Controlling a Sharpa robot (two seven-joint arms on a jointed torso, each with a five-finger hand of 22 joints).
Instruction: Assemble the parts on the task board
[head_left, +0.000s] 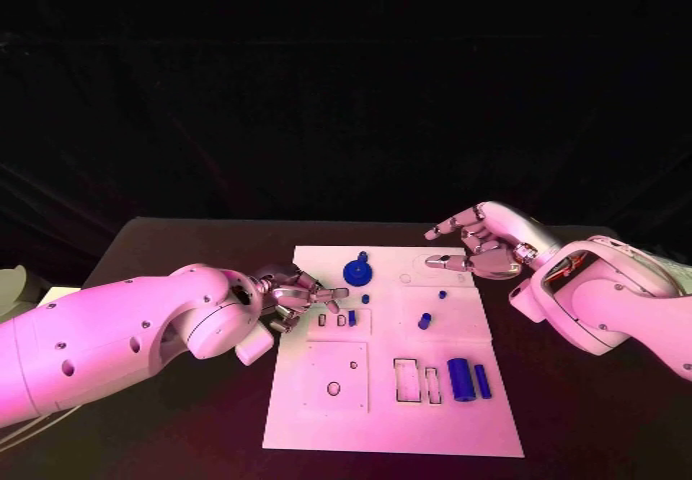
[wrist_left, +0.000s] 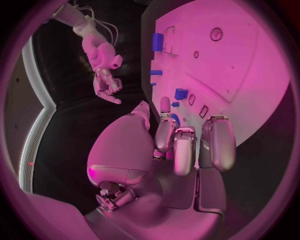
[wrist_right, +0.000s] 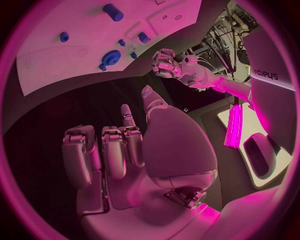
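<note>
The white task board (head_left: 378, 400) lies in the middle of the black table (head_left: 173, 240), its near part marked with outlined slots. Toward the near right, two blue cylinders (head_left: 462, 379) lie side by side beside the rectangular slots. These look like small, stiff plastic pieces, light and probably smooth, so they may roll or slip; a pinch across the middle of the barrel seems the safest hold.

Further in, a short blue peg (head_left: 424, 321) stands alone on the board. To its left, at the board's left edge, the left hand (head_left: 296, 297) hovers over a small blue piece (head_left: 351, 317) that sits next to two little slots. In the left wrist view its fingers (wrist_left: 184, 150) curl loosely downward with nothing clearly between them; from the head view I cannot tell whether the fingertips touch the piece.

Beyond that, a round blue gear (head_left: 356, 271) rests near the board's far edge, flat and toothed, best taken by its rim or raised hub. A tiny blue bit (head_left: 366, 298) lies just in front of it.

Farthest out, the right hand (head_left: 483, 245) is raised above the board's far right corner, fingers apart and partly bent, holding nothing.
</note>
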